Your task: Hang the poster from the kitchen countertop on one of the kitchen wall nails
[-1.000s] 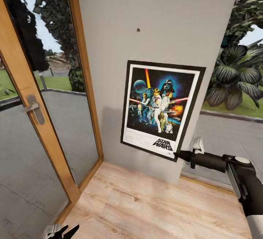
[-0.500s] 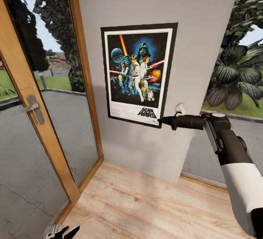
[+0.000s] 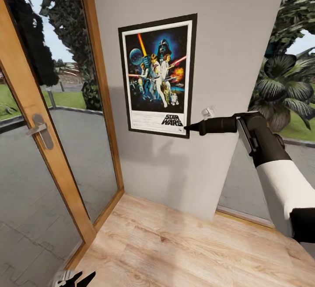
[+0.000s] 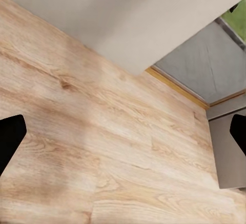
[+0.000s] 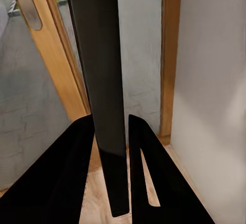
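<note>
While the glass door (image 3: 41, 147) stands at far left, left gripper (image 3: 73, 277) hangs low over the wood floor (image 3: 183, 243), fingers spread wide, holding nothing. Right of the door frame, poster (image 3: 157, 76) is held out in front of the grey wall (image 3: 236, 41), upright, slightly tilted. Nail not visible; presumably behind the poster, cannot confirm. Right gripper (image 3: 187, 127) pinches the poster's lower right corner, fingers closed on the black frame edge. Risk: if the frame is not caught on the nail, letting go drops it. A single-corner hold may also let it swing askew.
</note>
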Controlling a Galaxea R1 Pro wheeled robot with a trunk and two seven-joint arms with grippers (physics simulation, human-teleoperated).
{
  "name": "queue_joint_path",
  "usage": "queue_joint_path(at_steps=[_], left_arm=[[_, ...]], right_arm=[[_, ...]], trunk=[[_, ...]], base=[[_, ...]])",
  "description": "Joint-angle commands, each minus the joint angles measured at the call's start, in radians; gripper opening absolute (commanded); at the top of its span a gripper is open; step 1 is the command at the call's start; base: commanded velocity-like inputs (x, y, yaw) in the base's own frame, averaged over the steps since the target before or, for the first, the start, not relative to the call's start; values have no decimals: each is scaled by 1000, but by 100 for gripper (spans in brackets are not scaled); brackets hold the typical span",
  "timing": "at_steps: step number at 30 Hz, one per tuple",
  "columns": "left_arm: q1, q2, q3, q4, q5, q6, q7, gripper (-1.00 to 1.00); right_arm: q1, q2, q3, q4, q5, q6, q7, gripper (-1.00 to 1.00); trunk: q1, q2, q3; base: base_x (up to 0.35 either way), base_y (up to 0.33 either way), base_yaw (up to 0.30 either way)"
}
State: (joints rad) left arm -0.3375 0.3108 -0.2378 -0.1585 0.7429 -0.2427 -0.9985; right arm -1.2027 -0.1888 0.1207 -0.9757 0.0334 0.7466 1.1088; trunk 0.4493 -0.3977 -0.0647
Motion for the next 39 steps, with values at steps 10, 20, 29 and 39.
queue_joint_path(at_steps=[10, 20, 29, 39], left_arm=[[0, 2, -7, 1, 7, -6, -3, 100], [-1, 2, -6, 1, 7, -6, -3, 100], [-1, 2, -6, 1, 7, -6, -3, 100], [-1, 2, -5, 1, 9, -4, -3, 100]], right_arm=[[-2, 10, -4, 8, -22, -103, 6, -100], [6, 11, -5, 10, -99, -123, 5, -100], [8, 10, -6, 12, -123, -125, 0, -100], [8, 7, -6, 14, -124, -125, -59, -100]], trunk=[[1, -2, -2], [1, -2, -2], [1, -2, -2], [1, -2, -2]], base=[[107, 0, 0], [118, 0, 0], [80, 0, 0], [11, 0, 0]])
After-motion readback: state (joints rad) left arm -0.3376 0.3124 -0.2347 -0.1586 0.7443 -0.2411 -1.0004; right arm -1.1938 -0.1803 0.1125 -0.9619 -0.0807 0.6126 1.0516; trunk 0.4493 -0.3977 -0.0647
